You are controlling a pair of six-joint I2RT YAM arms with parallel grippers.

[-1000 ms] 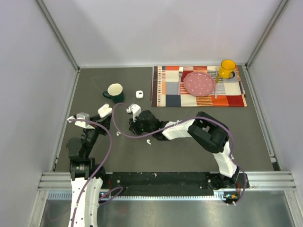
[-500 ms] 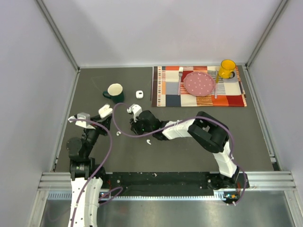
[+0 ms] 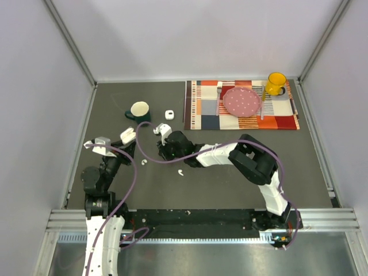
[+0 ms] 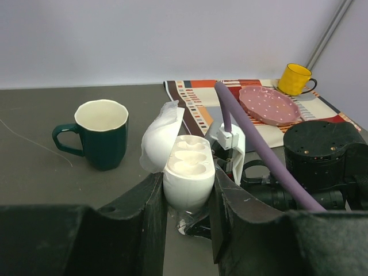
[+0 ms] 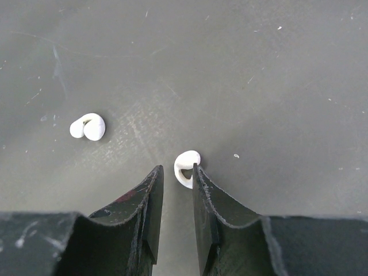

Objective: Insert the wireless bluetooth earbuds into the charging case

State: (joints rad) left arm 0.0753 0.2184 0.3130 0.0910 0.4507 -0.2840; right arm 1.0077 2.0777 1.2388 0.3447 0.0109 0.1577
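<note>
The wireless bluetooth earbuds [image 5: 187,167] show as tiny white comma-shaped pieces on the dark table [image 5: 276,86]. In my right wrist view one sits at the tips of the right claw [image 5: 176,169], against the finger on the right of that view. A second earbud [image 5: 88,127] lies well off to the left. That claw's jaws stand a narrow gap apart, and I can't tell whether the earbud is pinched or just lying there. My left claw [image 4: 188,190] is clamped on the white charging case [image 4: 188,164], held upright with its lid [image 4: 160,135] hinged open. Beyond it stands a dark green mug [image 4: 102,133]. Farther off is a patterned placemat [image 4: 190,92] with a pink plate [image 4: 269,104] and a yellow mug [image 4: 296,79].
</note>
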